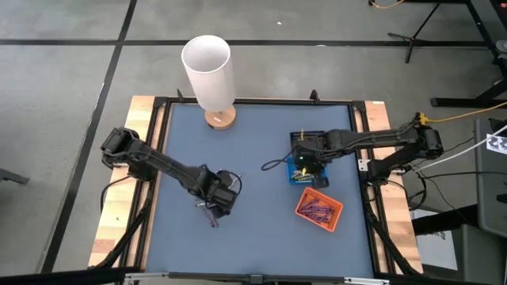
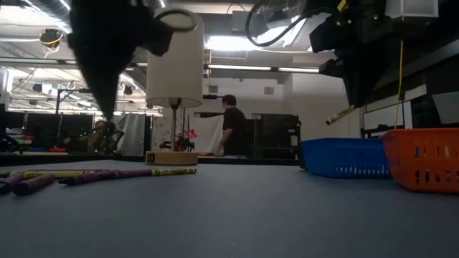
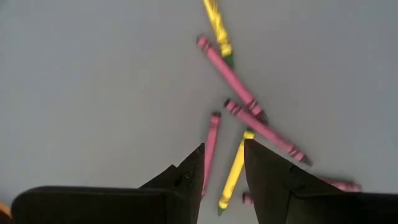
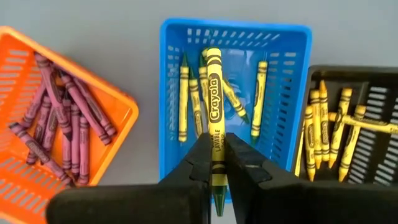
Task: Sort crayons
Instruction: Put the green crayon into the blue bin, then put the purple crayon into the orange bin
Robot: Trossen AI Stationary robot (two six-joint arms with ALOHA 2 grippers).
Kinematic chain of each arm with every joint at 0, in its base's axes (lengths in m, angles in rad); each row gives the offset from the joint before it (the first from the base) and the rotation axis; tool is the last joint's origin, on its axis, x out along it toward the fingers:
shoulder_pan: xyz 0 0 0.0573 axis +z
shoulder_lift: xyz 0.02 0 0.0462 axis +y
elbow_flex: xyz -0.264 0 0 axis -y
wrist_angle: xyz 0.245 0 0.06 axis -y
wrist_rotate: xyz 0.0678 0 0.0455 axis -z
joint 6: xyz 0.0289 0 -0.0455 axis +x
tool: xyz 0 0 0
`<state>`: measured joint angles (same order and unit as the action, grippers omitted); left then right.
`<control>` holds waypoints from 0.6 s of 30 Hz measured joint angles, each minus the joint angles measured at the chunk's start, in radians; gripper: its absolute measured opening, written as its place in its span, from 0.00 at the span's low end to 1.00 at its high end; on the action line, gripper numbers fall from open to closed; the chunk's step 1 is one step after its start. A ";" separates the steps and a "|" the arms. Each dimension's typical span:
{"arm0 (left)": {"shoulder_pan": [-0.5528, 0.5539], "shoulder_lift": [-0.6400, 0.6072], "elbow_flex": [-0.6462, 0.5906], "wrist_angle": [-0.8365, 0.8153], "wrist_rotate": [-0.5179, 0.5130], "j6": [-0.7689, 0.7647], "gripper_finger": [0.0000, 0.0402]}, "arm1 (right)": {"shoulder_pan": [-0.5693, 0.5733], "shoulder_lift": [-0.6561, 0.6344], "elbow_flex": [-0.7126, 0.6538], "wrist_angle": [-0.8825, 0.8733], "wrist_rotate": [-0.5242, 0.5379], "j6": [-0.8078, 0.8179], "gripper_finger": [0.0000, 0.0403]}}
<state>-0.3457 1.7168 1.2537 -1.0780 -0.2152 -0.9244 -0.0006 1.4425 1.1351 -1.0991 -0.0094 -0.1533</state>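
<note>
My right gripper [image 4: 215, 149] is shut on a yellow crayon [image 4: 214, 106] above the blue tray [image 4: 292, 74], which holds several yellow crayons. The gripper also shows in the high view [image 1: 305, 161] and the low view [image 2: 355, 89]. The orange tray [image 4: 118, 102] holds several purple crayons, and the black tray [image 4: 373, 93] holds several yellow ones. My left gripper [image 3: 222, 163] is open, pointing down just above loose pink and yellow crayons [image 3: 233, 78] lying flat on the table. A yellow crayon [image 3: 235, 167] lies under the gap between its fingers. The left gripper also shows in the high view [image 1: 212, 207]. My right gripper pinches the yellow crayon between its two fingers on the wrapper near the pointed end [image 4: 217, 140]. The fingers come from above, pointing down. The crayon is lifted clear, and its free end [image 2: 337, 117] sticks out slanting below the fingers, above the blue tray.
A white lamp [image 1: 207, 67] on a wooden base stands at the table's far edge. The three trays [image 1: 319, 207] are grouped at the right. Open blue mat lies in the middle [image 1: 253, 229]. A person [image 2: 233, 125] stands in the room behind.
</note>
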 joint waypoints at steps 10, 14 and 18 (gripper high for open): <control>-0.002 0.001 -0.174 0.129 0.133 -0.006 0.24 | 0.000 0.000 0.000 -0.030 0.000 -0.001 0.16; -0.001 0.001 -0.207 0.146 0.128 -0.006 0.24 | 0.000 0.000 0.000 -0.018 0.000 -0.001 0.27; -0.001 0.001 -0.221 0.162 0.127 -0.006 0.24 | 0.000 0.000 0.000 -0.017 0.000 -0.001 0.34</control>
<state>-0.3470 1.7176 1.0325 -0.9160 -0.0883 -0.9304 -0.0006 1.4425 1.1351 -1.1157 -0.0097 -0.1540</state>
